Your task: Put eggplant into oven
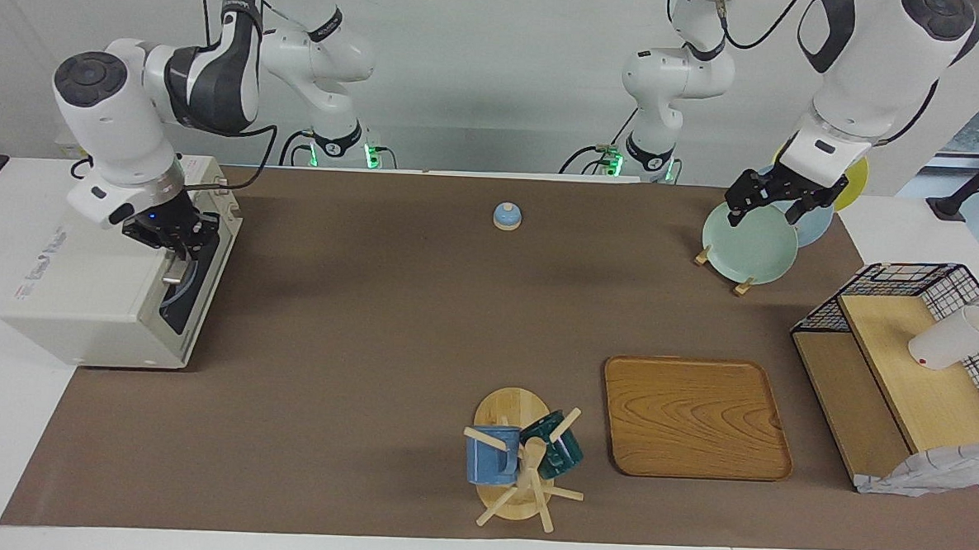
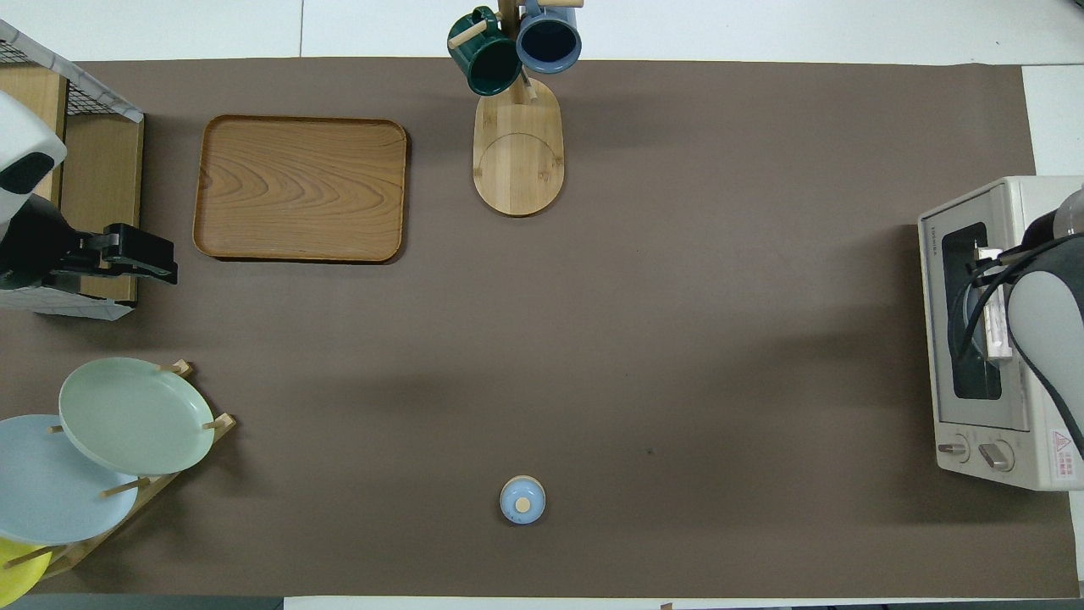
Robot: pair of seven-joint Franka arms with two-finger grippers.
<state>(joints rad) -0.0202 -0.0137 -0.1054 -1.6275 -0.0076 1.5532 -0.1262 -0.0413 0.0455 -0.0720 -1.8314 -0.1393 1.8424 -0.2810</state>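
The cream-white oven (image 1: 84, 290) stands at the right arm's end of the table, and its dark glass door (image 2: 970, 322) is up against its front. My right gripper (image 1: 175, 241) sits at the door's top edge by the silver handle (image 2: 998, 330); the arm only partly hides it in the overhead view. No eggplant shows in either view. My left gripper (image 1: 777, 207) hangs open and holds nothing, above the plate rack's end of the table, where that arm waits (image 2: 152, 258).
A rack of plates (image 1: 747, 245) stands by the left arm. A wooden tray (image 1: 694, 416), a mug tree (image 1: 523, 462) with two mugs, a small blue lidded pot (image 1: 507, 216) and a wire shelf (image 1: 898, 367) with a white cup also stand on the brown mat.
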